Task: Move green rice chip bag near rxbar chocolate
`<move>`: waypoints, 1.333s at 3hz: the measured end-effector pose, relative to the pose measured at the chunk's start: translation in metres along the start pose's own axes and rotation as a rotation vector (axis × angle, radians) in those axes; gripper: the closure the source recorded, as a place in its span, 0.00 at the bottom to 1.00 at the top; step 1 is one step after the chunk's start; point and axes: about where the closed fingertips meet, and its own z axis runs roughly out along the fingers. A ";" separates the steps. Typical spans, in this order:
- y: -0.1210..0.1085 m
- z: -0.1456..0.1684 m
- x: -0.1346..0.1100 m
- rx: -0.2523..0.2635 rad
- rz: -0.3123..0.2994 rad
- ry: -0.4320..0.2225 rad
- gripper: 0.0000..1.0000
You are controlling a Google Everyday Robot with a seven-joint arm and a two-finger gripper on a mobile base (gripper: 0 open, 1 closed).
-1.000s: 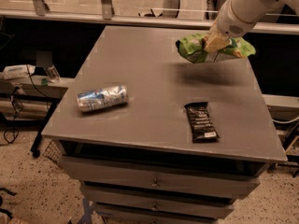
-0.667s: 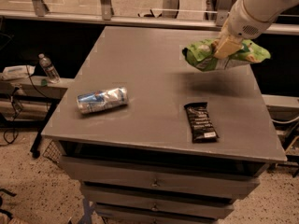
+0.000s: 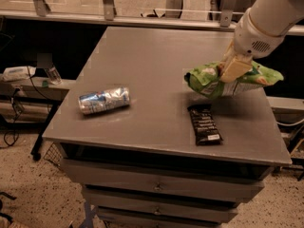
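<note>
The green rice chip bag (image 3: pixel 209 77) hangs in my gripper (image 3: pixel 232 69), just above the right side of the grey table (image 3: pixel 142 65). The gripper's pale fingers are shut on the bag's middle, and the white arm reaches in from the upper right. The rxbar chocolate (image 3: pixel 204 124), a dark flat bar with a white label at its near end, lies on the table just below and in front of the bag. The bag is a short way above and behind the bar, not touching it.
A crushed silver-blue can (image 3: pixel 104 100) lies on its side at the table's left. Drawers (image 3: pixel 156 186) run under the front edge. A low shelf with a small bottle (image 3: pixel 53 73) stands to the left. A railing runs behind the table.
The gripper has carried the green bag from the far right part of the table toward the front and downward, closer to the chocolate bar. The bar and the can have not moved.
</note>
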 end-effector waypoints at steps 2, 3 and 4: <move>0.038 0.012 -0.003 -0.089 0.041 0.001 1.00; 0.039 0.012 -0.003 -0.087 0.039 0.001 0.81; 0.039 0.012 -0.004 -0.085 0.038 0.001 0.58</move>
